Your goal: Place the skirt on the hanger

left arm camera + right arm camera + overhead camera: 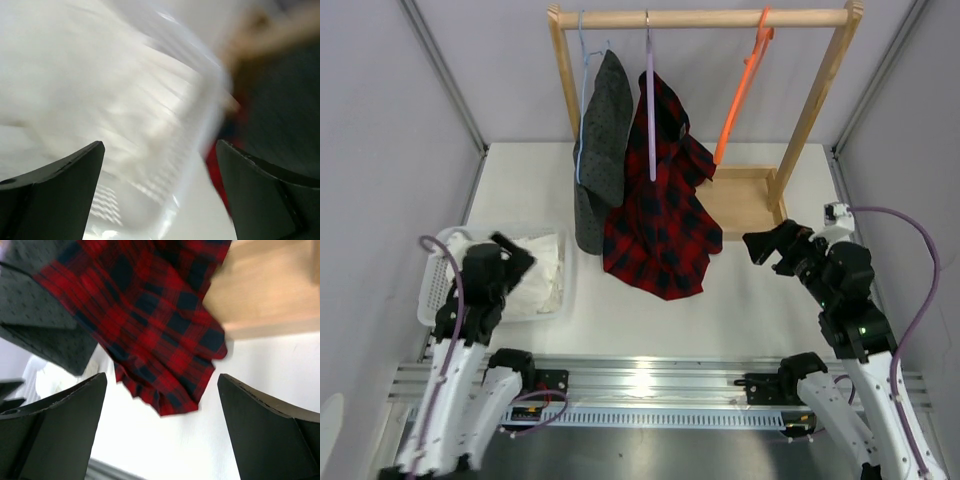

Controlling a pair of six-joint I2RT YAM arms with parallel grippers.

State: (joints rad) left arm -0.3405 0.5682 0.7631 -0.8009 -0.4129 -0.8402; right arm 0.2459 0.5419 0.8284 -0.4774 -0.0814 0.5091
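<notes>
The white skirt [540, 270] lies crumpled in a white basket [436, 285] at the left of the table; it shows blurred in the left wrist view [90, 90]. The orange hanger [740, 95] hangs on the wooden rack's rail at the right. My left gripper [515, 255] is open and empty, just above the skirt in the basket. My right gripper [765, 245] is open and empty, above the table right of the plaid shirt, below the rack's base.
A wooden rack [705, 18] stands at the back with a base board [745, 200]. A dark grey garment [603, 140] hangs on a light blue hanger. A red-black plaid shirt [660, 200] hangs on a purple hanger [649, 110] and shows in the right wrist view [150, 315].
</notes>
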